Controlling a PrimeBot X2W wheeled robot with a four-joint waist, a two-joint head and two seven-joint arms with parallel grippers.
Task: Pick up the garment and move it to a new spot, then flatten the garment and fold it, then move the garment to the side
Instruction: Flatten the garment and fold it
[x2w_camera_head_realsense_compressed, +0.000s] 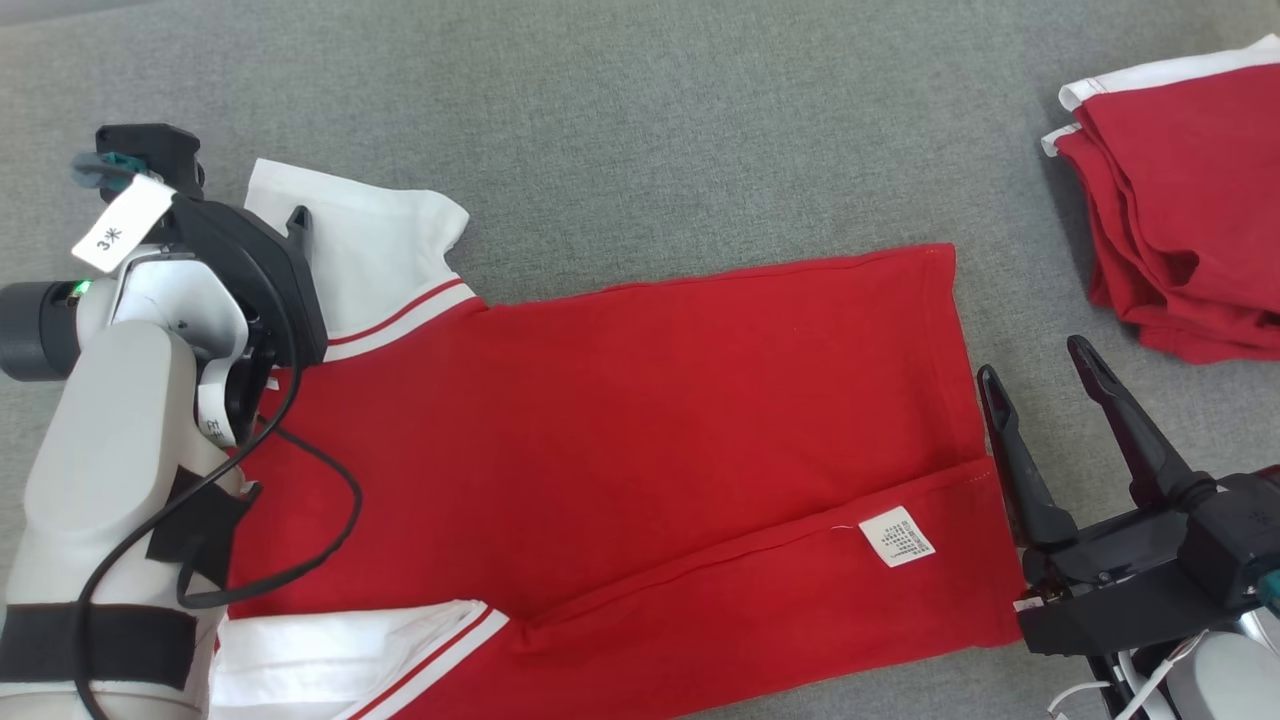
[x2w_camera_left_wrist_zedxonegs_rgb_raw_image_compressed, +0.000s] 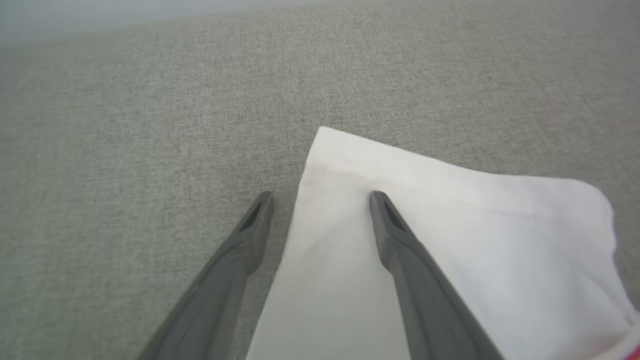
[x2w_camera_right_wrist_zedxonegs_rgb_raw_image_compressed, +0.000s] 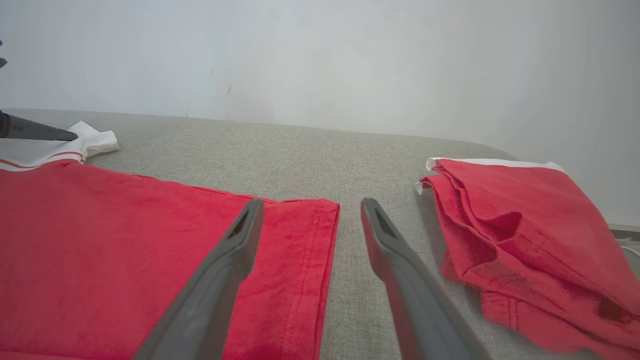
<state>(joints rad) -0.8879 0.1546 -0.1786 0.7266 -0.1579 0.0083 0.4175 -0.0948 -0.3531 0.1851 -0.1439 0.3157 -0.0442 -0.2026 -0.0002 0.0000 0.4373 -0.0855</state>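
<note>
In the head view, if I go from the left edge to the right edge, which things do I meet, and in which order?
left forearm → white sleeve → red garment → right gripper, fingers open → folded red pile

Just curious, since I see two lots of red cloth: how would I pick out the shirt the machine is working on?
Look at the grey fabric surface, which carries everything. Across its middle lies the red shirt, spread flat. Unlike the bunched red pile at the far right, it has white sleeves with red stripes and a small white label showing.
</note>
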